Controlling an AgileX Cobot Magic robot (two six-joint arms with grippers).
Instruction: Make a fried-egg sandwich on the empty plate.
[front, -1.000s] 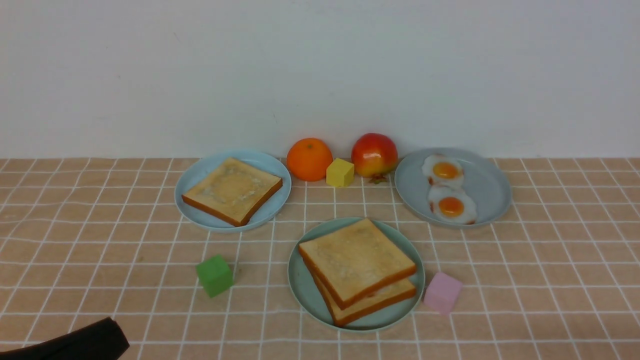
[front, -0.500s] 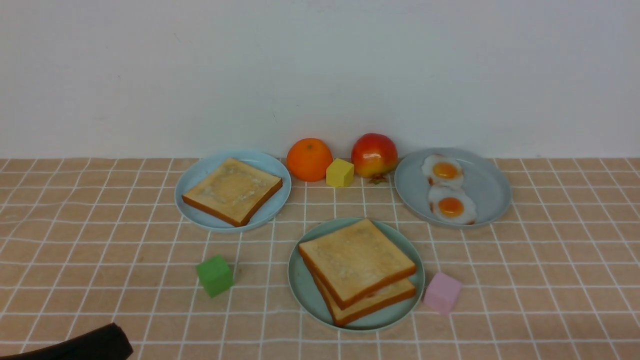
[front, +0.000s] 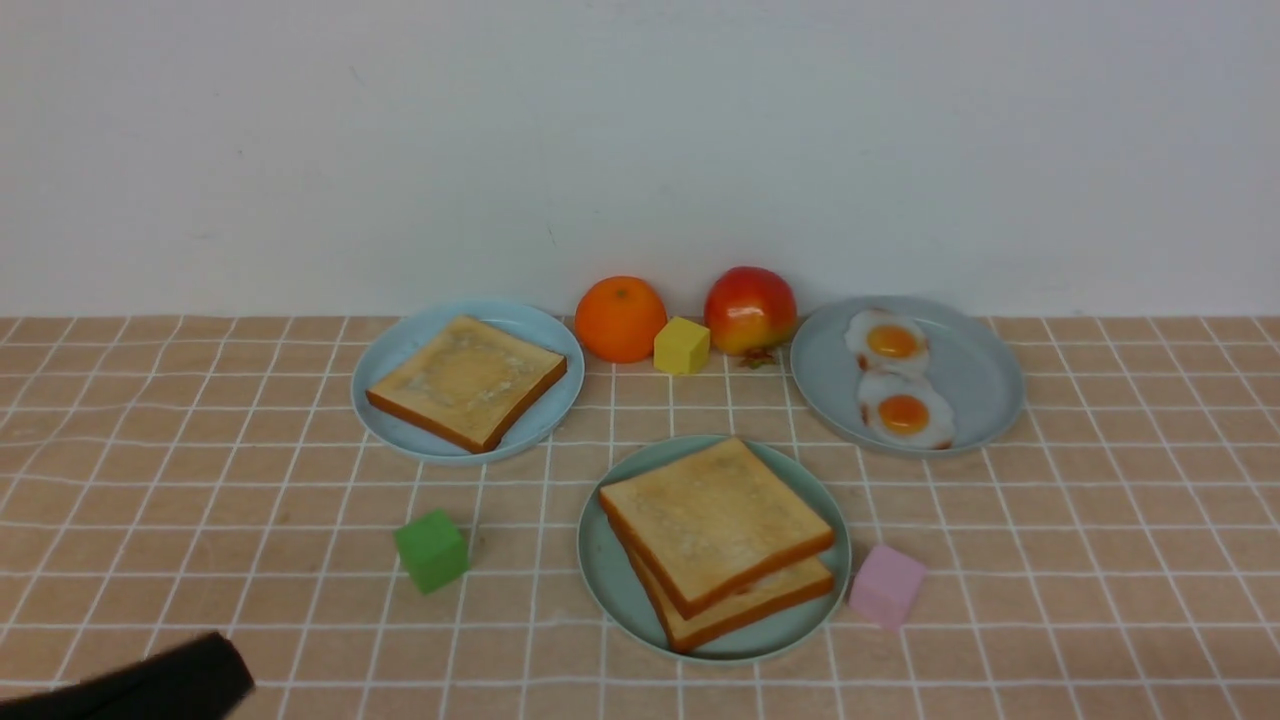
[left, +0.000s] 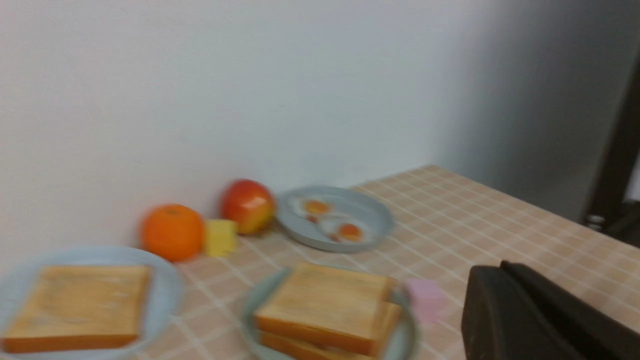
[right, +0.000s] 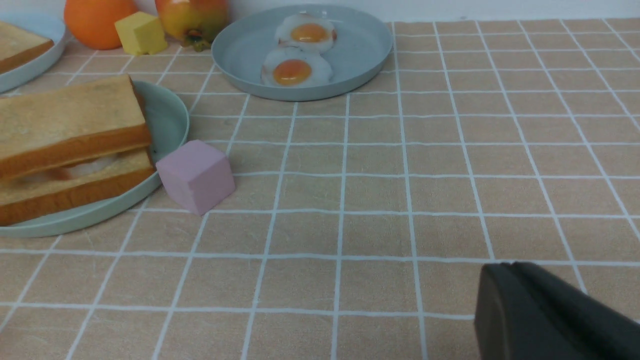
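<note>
Fried-egg sandwich is sitting stacked on the mint-green plate at six o'clock of the cloth. Pale blue plate at ten o'clock is holding one toast slice; grey-blue plate at two is carrying two eggs. Left gripper and right gripper are both resting closed, holding nothing.

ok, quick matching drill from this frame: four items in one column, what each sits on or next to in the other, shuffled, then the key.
Items
1. sandwich
2. single toast slice
3. two fried eggs
4. yellow cube

Places
A. on the grey-blue plate
B. on the cloth between the orange and the apple
C. on the mint-green plate
D. on the pale blue plate

Pairs: 1-C, 2-D, 3-A, 4-B
</note>
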